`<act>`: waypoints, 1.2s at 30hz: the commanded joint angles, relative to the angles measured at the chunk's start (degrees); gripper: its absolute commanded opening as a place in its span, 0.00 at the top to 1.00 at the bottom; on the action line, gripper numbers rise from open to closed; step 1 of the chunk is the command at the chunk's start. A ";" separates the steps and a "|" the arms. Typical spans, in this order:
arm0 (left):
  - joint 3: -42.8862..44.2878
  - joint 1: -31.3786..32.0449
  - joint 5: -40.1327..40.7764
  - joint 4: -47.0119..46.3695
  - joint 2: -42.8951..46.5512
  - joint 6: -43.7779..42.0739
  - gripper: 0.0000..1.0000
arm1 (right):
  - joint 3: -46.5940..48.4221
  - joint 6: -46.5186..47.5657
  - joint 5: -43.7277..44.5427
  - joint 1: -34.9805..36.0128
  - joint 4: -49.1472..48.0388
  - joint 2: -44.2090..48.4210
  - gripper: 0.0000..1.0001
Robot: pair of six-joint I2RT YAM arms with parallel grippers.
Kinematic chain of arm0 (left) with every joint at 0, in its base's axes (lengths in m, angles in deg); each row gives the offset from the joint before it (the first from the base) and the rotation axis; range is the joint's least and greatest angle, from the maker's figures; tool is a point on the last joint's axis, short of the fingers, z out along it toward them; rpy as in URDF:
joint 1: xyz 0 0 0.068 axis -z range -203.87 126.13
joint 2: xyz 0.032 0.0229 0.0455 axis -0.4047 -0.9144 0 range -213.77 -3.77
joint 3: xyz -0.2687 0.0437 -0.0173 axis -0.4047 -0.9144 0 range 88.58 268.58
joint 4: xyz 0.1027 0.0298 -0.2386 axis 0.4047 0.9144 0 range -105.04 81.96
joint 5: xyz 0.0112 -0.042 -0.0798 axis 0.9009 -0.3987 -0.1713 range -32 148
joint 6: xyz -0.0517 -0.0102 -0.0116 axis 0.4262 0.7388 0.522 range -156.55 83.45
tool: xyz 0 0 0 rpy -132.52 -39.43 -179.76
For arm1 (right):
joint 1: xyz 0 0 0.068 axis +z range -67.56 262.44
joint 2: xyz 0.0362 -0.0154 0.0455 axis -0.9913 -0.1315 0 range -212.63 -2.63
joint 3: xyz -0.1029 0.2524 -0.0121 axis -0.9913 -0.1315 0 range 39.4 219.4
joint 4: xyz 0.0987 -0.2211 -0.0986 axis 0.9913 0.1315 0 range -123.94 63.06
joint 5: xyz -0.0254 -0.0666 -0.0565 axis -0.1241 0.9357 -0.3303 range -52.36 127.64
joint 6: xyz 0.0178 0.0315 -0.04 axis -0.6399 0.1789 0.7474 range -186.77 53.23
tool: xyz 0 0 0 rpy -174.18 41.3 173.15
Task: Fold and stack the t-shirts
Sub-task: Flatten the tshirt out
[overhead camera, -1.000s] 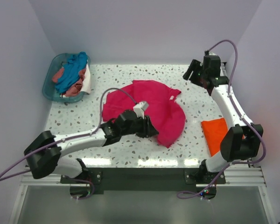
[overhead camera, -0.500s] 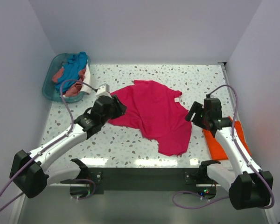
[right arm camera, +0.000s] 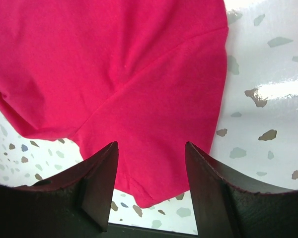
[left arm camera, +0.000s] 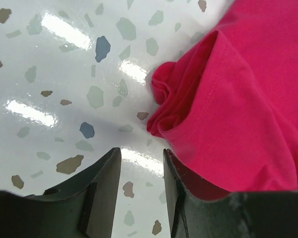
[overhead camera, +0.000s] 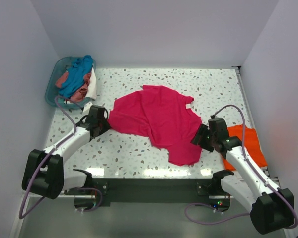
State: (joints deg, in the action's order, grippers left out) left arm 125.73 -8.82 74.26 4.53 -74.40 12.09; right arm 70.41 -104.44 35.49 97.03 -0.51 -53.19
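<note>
Both arms reach low over the terrazzo table, one at each side of the spread tee. Left arm runs diagonally up from its base, wrist down by the shirt's left edge. Left gripper is spread: two dark fingers apart with bare tabletop between them, nothing pinched; the right-hand finger sits just beside or over the shirt's edge, can't tell if it touches. Right arm bends inward from the right, its gripper at the shirt's lower right lobe. Those fingers are also spread, pink cloth showing in the gap below them, not clamped; contact with the cloth can't be told.

The magenta-pink t-shirt lies in the middle of the table, mostly flat but uneven. Its left corner is bunched into small folds, seen up close in the left wrist view. A lobe hangs toward the near edge. A seam line crosses the cloth in the right wrist view. Small white neck label sits at its upper right.

The orange t-shirt lies flat at the right edge, partly under the right arm. Far left corner: teal plastic basin with a teal tee, a salmon tee and a white tee heaped inside.
</note>
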 commanded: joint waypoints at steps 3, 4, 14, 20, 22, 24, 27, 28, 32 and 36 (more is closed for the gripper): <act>-0.06 -1.25 -3.77 -10.77 -4.51 -2.58 0.53 | -2.17 -1.44 -0.48 0.09 -0.99 0.20 0.41; 0.03 -1.25 -4.12 -12.70 -4.95 -2.76 0.53 | -2.44 -1.35 -0.22 0.18 -1.17 0.29 0.41; 4.07 -1.78 -7.99 -17.82 -12.34 -2.76 0.80 | -5.34 -1.53 0.22 0.09 -4.07 -1.11 0.43; 6.79 -1.86 -8.51 -15.18 -8.65 -3.29 1.00 | -5.34 -1.53 0.48 0.09 -4.51 -1.46 0.77; 7.59 -1.86 -9.30 -13.25 -6.29 -3.29 1.00 | -4.55 -1.53 0.31 0.09 -4.43 -2.16 0.90; 8.12 -1.78 -9.57 -10.28 -4.53 -3.03 1.00 | -3.76 -1.09 0.48 0.09 -3.73 -2.52 0.96; 8.38 -1.78 -9.40 -5.53 -0.57 -2.33 1.00 | -0.95 -0.39 0.83 0.09 -1.80 -2.61 1.00; 8.29 -1.86 -8.96 -4.21 2.05 -2.06 1.00 | -0.16 -0.21 1.01 0.09 -1.27 -2.52 1.00; 6.19 -1.86 -8.96 -0.95 8.39 -1.27 1.00 | 4.67 1.02 1.80 0.09 1.89 -1.38 1.00; 4.87 -1.78 -11.24 3.88 12.44 -0.22 1.00 | 8.45 2.34 1.98 0.09 4.62 -1.55 1.00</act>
State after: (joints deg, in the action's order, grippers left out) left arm 131.78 -10.27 64.73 3.26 -64.41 10.48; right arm 74.98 -103.96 36.21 97.03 0.87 -55.71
